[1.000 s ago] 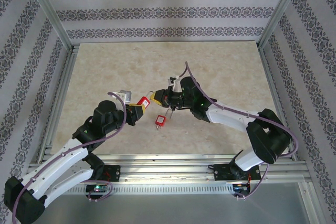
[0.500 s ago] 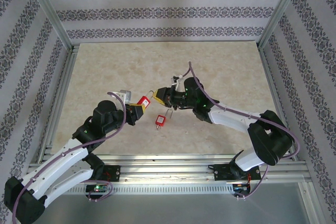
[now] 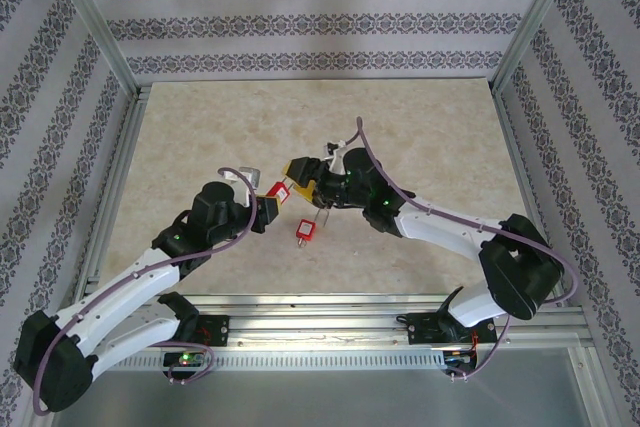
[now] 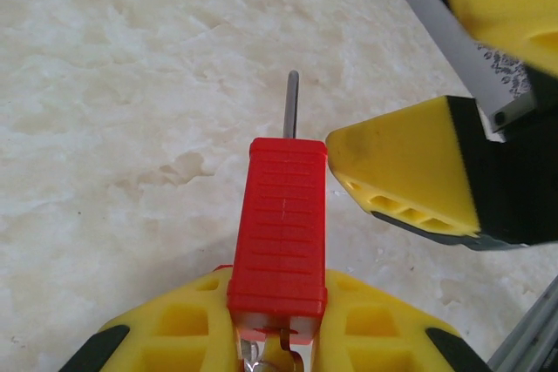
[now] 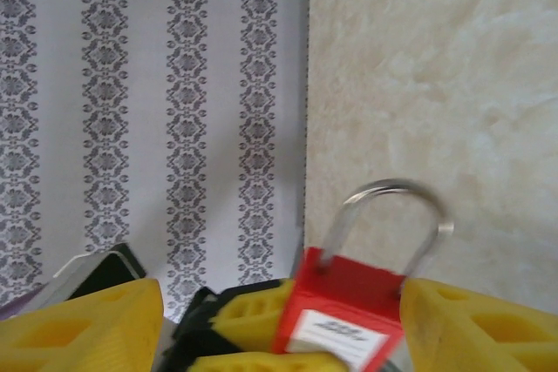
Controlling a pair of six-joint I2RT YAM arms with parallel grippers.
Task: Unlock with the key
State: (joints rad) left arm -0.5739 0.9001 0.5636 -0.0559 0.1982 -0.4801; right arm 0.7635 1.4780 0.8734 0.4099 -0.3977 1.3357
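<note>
A red padlock is clamped between the yellow fingers of my left gripper, with its steel shackle pointing away. A bit of metal, perhaps the key, shows at the lock's near end; I cannot tell for sure. From above, my left gripper holds the padlock over the table's middle. My right gripper stands open at the shackle end. In the right wrist view its fingers sit wide on both sides of the padlock without pressing it, and the shackle arches above.
A second small red lock-like piece with a metal loop lies on the marble tabletop, just in front of the two grippers. Aluminium frame posts and patterned walls close in the table's sides and back.
My right gripper has gone from shut to open around the padlock's shackle end. My left arm has shifted slightly right and away, carrying the padlock.
</note>
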